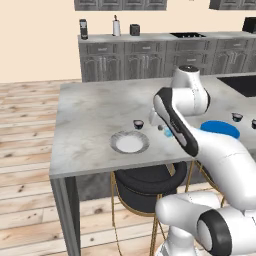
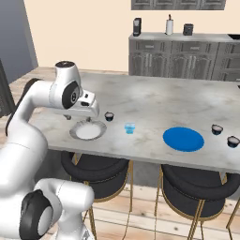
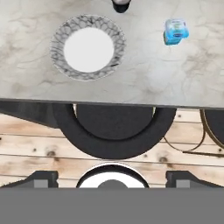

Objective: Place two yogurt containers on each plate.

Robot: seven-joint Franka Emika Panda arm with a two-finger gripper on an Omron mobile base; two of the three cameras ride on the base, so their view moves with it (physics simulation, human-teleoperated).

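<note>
Two cups are sitting just beyond the white plate [image 3: 89,48] from the gripper [image 2: 80,116] (finger state unclear): dark yogurt cup [image 2: 109,116] nearest, light blue cup [image 3: 176,31] farther right.

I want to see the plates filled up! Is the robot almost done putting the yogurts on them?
Not yet. The white plate and the blue plate are both bare. The gripper holds nothing, hovering with its fingers apart. All four yogurts are left: the light blue cup and three dark cups sit on the counter.
</note>
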